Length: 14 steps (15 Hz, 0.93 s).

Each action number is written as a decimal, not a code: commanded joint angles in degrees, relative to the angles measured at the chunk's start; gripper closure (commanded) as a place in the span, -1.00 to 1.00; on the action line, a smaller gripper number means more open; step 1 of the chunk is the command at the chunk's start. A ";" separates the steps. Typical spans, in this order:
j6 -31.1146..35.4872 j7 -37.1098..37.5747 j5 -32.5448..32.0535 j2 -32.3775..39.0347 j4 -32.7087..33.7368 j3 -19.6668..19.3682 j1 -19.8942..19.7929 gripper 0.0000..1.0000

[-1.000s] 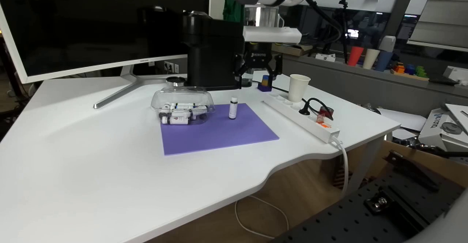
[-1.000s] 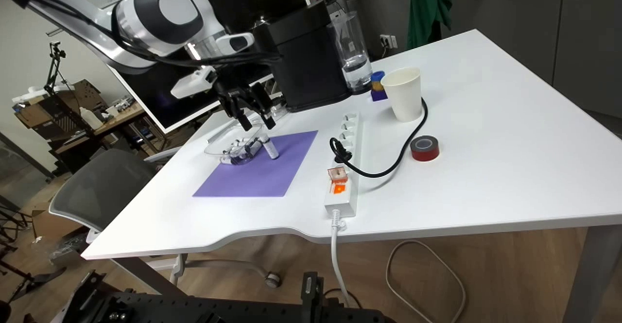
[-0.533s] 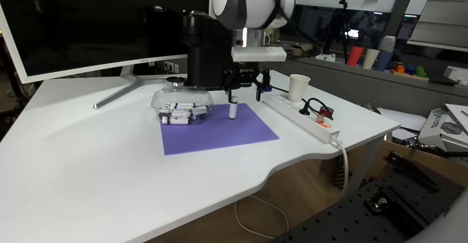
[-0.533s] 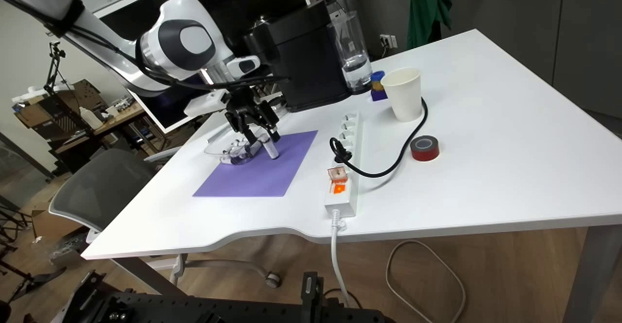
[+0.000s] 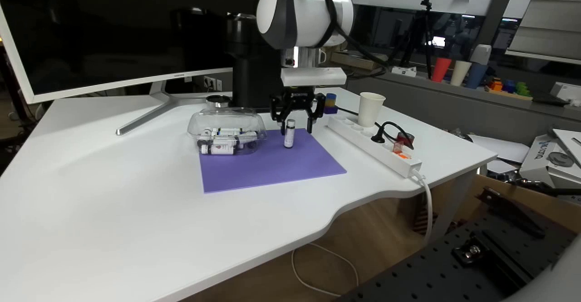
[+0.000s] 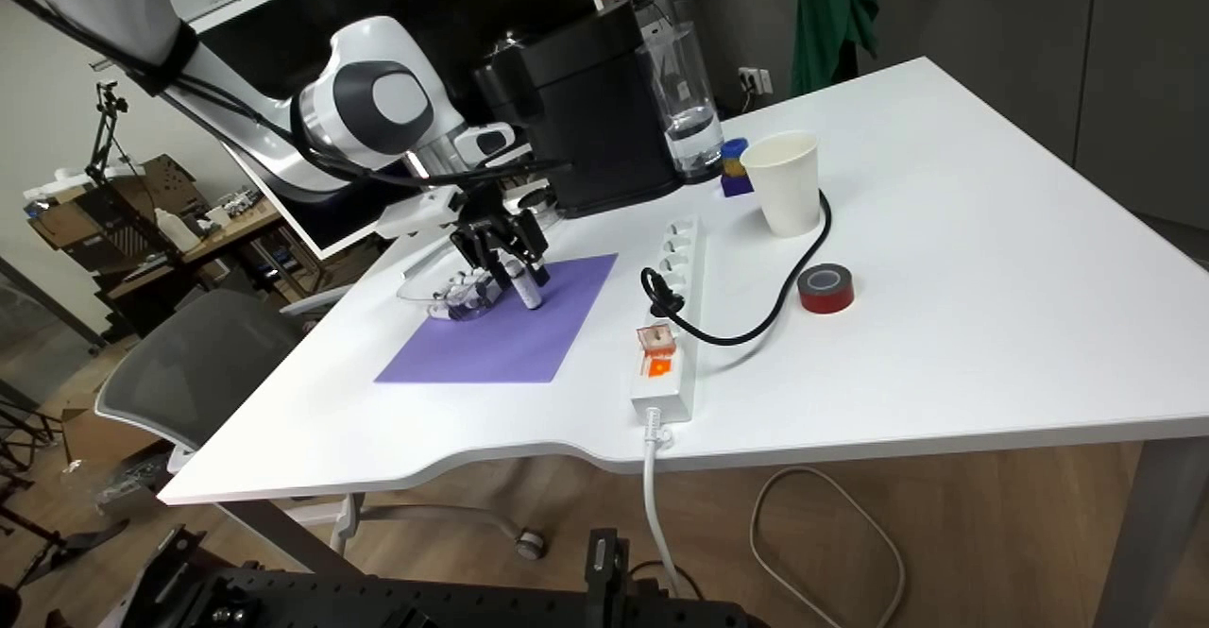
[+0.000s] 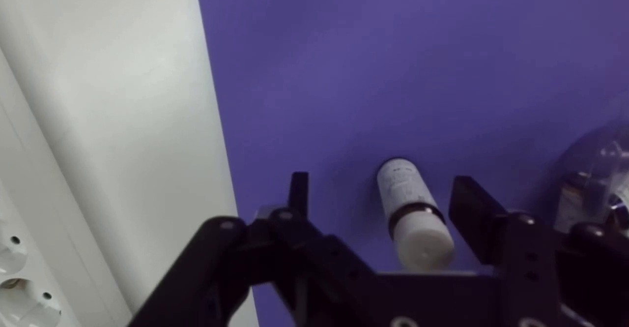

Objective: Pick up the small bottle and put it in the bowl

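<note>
1. Small bottle (image 7: 412, 208): upright on the purple mat (image 5: 272, 170). In an exterior view the clear bowl (image 5: 229, 120) sits at the bottle's 9 o'clock, near but apart, with similar bottles (image 5: 221, 149) inside.
2. Gripper (image 7: 381, 189): I see its fingers (image 7: 299, 192) apart, nothing clamped. In the wrist view the bottle shows between them, closer to the 3 o'clock finger. Exact tip height beside it: cannot tell.
3. Handling, my estimate: light, rigid, smooth. Glass or hard plastic, unclear; I treat it as breakable.
4. Hold: I favour the label (image 7: 404, 187), below the dark neck (image 7: 415, 214). The cap (image 7: 425, 246) is shorter and could let the bottle swing.
5. Risk: closing off-centre, I may tip it towards the wrist view's 9 o'clock; I would centre first, then squeeze gently.
</note>
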 commanded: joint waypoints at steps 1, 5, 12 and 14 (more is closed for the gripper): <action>-0.46 -1.00 0.41 2.37 3.09 -0.62 0.63 0.11; -0.72 -1.96 0.39 2.37 3.64 -0.46 0.77 0.66; -0.62 -2.54 -2.60 -4.57 1.96 -0.83 4.57 0.86; -0.52 -2.37 -3.75 -6.62 2.02 -0.14 6.21 0.86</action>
